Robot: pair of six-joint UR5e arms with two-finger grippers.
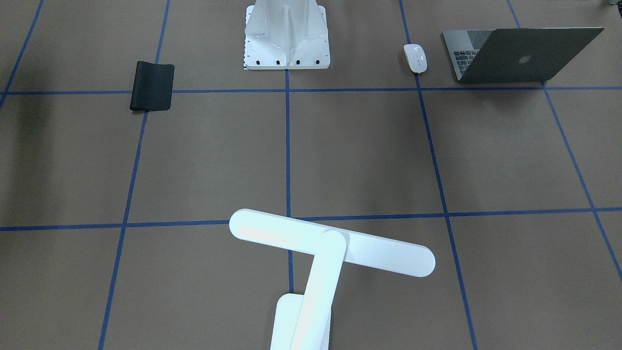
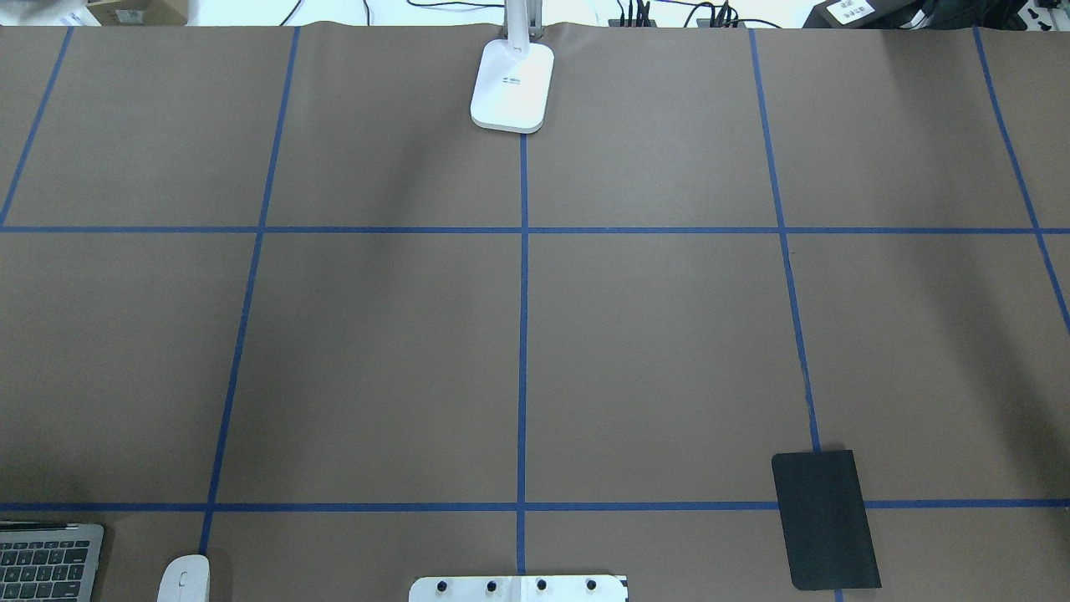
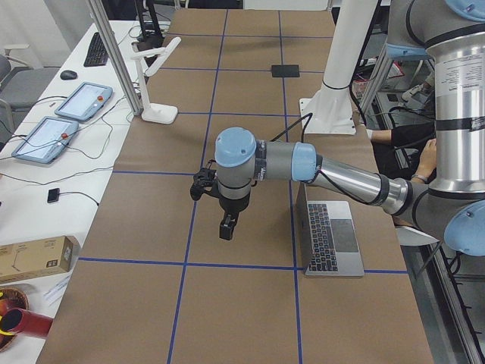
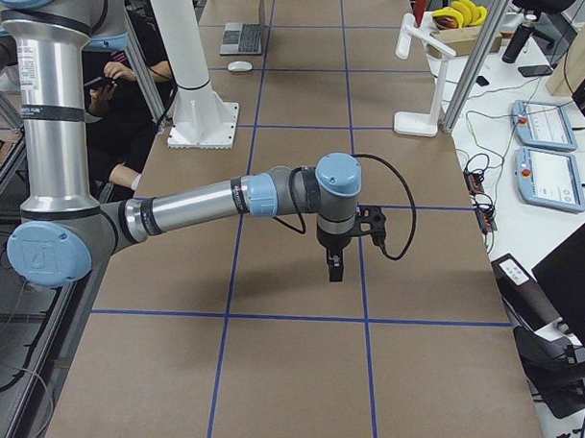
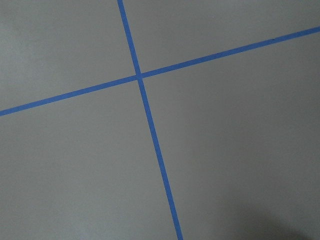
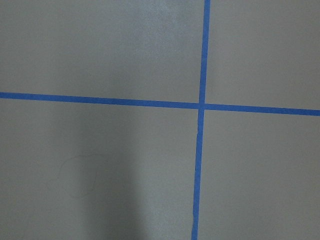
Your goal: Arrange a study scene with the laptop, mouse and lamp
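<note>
Hovering over the tabletop (image 3: pixel 151 227), left gripper (image 3: pixel 227 226) and right gripper (image 4: pixel 334 266): jaw state could not be told. Laptop (image 1: pixel 525 58) and mouse (image 1: pixel 415 57) sat at robot-side edge, lamp (image 1: pixel 330 248) at far edge. Probably best to grip laptop base squarely, low.

In the overhead view the laptop (image 2: pixel 46 558) is cut by the bottom and left edges, only a keyboard corner showing; the mouse (image 2: pixel 184 579) and pedestal (image 2: pixel 518 589) run off the bottom; the lamp (image 2: pixel 512 84) loses its arm and head at the top; the left claw (image 3: pixel 225 232) and right claw (image 4: pixel 334 273) show only in side views, jaws too small to judge.
</note>
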